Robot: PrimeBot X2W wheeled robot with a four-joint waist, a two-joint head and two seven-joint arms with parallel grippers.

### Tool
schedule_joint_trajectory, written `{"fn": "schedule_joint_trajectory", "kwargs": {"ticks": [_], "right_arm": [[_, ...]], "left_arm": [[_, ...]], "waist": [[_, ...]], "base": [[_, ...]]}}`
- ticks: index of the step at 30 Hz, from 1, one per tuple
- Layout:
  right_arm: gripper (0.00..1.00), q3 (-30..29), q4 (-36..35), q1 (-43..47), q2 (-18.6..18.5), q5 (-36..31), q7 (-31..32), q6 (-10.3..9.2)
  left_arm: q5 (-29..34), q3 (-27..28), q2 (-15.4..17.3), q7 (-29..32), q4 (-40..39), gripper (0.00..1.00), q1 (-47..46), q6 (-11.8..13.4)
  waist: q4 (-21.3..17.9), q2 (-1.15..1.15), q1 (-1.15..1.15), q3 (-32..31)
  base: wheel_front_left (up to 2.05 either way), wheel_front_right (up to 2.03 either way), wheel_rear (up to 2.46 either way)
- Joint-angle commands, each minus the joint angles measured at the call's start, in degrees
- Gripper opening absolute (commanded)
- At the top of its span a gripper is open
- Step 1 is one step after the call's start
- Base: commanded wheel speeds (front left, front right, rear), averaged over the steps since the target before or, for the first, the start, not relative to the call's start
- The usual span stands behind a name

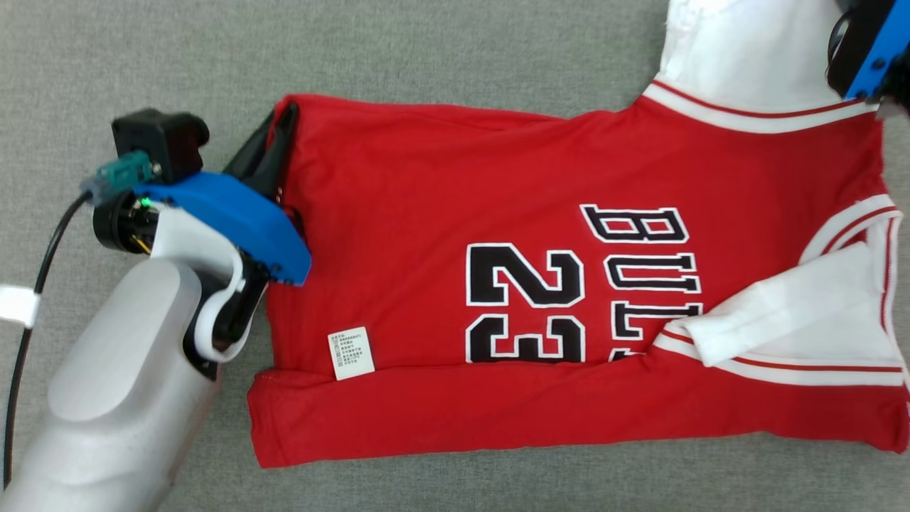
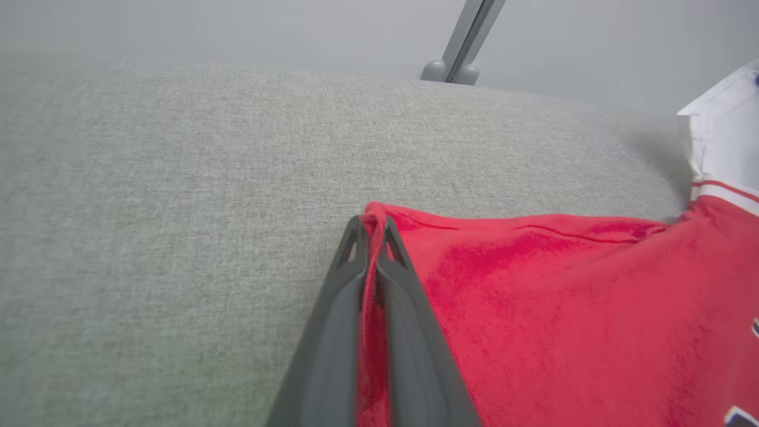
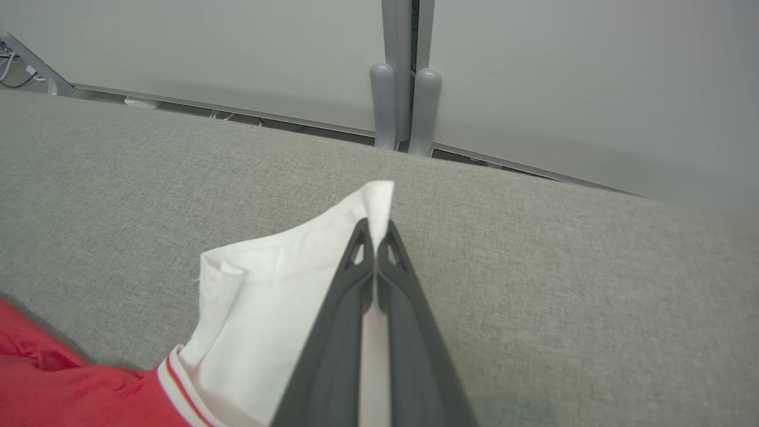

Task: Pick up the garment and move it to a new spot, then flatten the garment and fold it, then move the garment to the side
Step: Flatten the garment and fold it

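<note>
The garment (image 1: 455,213) is a red jersey with white sleeves, a black "23" and lettering, lying sideways on the grey fabric surface with its near long edge folded over. My left gripper (image 1: 281,117) is shut on the jersey's far left hem corner; in the left wrist view the fingers (image 2: 350,284) pinch the red cloth (image 2: 563,296) between them. My right gripper (image 3: 375,228) is shut on the edge of the white sleeve (image 3: 267,308), at the top right of the head view, where its blue mount (image 1: 864,50) stands over the sleeve (image 1: 746,57).
The grey fabric surface (image 1: 426,50) spreads all around the jersey. A white care label (image 1: 350,353) lies on the folded edge. Beyond the surface's far edge stand a pale wall and a grey post (image 3: 406,77). A black cable (image 1: 28,306) hangs by my left forearm.
</note>
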Motion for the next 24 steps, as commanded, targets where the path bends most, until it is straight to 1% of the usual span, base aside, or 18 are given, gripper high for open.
{"fn": "schedule_joint_trajectory", "kwargs": {"ticks": [1, 3, 5, 10, 13, 15, 17, 19, 20, 23, 24], "right_arm": [[0.0, 1.08, -2.06, 2.49, -1.11, 2.39, -0.41, 0.03], [0.0, 1.83, -4.44, 5.07, -2.2, 4.96, -0.18, 0.03], [0.0, 2.49, -7.26, 7.9, -3.36, 7.59, 0.23, 0.03], [0.0, 2.32, -15.07, 16.22, -6.24, 12.24, 1.81, 0.03], [0.0, 1.03, -19.03, 21.39, -6.99, 13.7, 2.46, 0.03], [0.0, 0.2, -21.55, 24.68, -7.1, 14.14, 2.98, 0.03], [0.0, -0.9, -23.78, 28.01, -6.76, 14.73, 3.89, 0.03], [0.0, -1.51, -24.64, 29.52, -6.51, 14.97, 4.41, 0.03], [0.0, -2.95, -26.2, 32.55, -6.03, 15.07, 5.64, 0.03], [0.0, -5.42, -28.5, 36.56, -4.85, 14.73, 7.08, 0.03], [0.0, -5.42, -28.5, 36.56, -4.85, 14.73, 7.08, 0.03]], "left_arm": [[0.16, -0.17, 0.84, -1.73, 0.0, 0.0, 1.46, -1.73], [0.37, -0.62, 1.55, -3.69, -0.29, 0.0, 2.87, -3.69], [1.14, -1.1, 2.79, -5.74, -0.66, 0.0, 4.29, -4.98], [3.15, -2.91, 6.26, -10.32, -2.01, 0.0, 7.82, -7.16], [4.54, -4.27, 8.47, -12.46, -2.59, 0.0, 9.72, -7.8], [5.72, -5.33, 9.93, -13.94, -3.02, 0.0, 10.78, -8.1], [7.64, -6.67, 12.05, -14.86, -2.93, 0.0, 11.63, -8.31], [7.86, -6.9, 12.58, -15.41, -2.71, 0.0, 12.22, -8.24], [8.76, -7.59, 13.57, -16.21, -2.39, 0.0, 12.91, -8.34], [9.85, -8.65, 14.3, -17.22, -2.16, 0.0, 13.63, -8.36], [9.85, -8.65, 14.3, -17.22, -2.16, 0.0, 13.63, -8.36]], "waist": [[-0.99, 0.0, 0.0, -1.79], [-1.51, 0.0, 0.0, -2.95], [-2.07, 0.0, 0.0, -4.08], [-3.3, 0.0, 0.0, -6.38], [-4.07, 0.0, 0.0, -7.64], [-4.6, 0.0, 0.0, -8.34], [-5.14, 0.0, 0.0, -8.77], [-5.42, 0.0, 0.0, -8.96], [-5.75, 0.0, 0.0, -9.22], [-5.94, 0.0, 0.0, -9.75], [-5.94, 0.0, 0.0, -9.75]], "base": [[0.0, 0.0, 0.0], [0.0, 0.0, 0.0], [0.0, 0.0, 0.0], [0.0, 0.0, 0.0], [0.0, 0.0, 0.0], [0.0, 0.0, 0.0], [0.0, 0.0, 0.0], [0.0, 0.0, 0.0], [0.0, 0.0, 0.0], [0.0, 0.0, 0.0], [0.0, 0.0, 0.0]]}}
